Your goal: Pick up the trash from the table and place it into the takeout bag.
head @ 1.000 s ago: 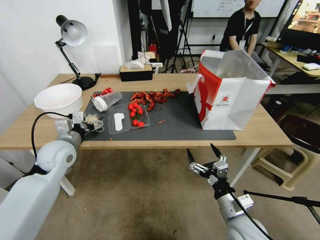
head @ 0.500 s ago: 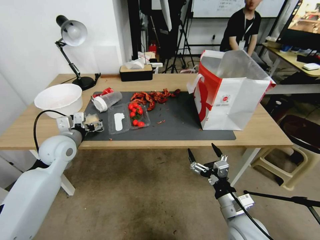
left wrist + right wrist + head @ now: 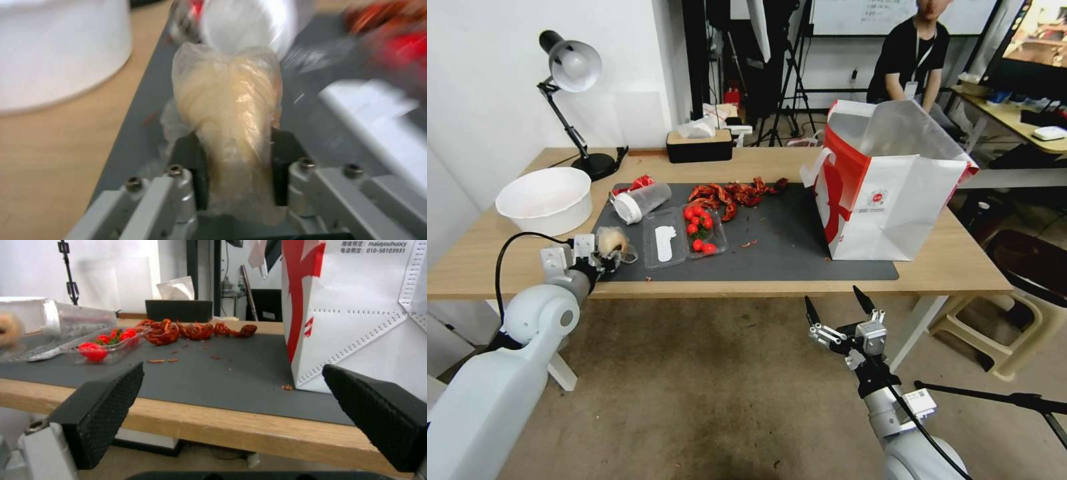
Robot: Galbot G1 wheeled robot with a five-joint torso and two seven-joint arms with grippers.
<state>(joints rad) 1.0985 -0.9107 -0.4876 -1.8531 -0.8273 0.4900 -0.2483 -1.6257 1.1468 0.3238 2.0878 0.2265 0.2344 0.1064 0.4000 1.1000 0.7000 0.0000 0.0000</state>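
Table (image 3: 960,263), dark mat (image 3: 787,247), possibly crumb-strewn.

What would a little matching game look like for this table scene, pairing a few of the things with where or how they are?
Things:
1. clear bag with beige lump
2. clear plastic cup
3. takeout bag
4. right gripper

States:
A. lying on its side on the dark mat
B. open, below the table's front edge
C. pinched in the left gripper
D. standing upright at the mat's right end

Pairs: 1-C, 2-A, 3-D, 4-B
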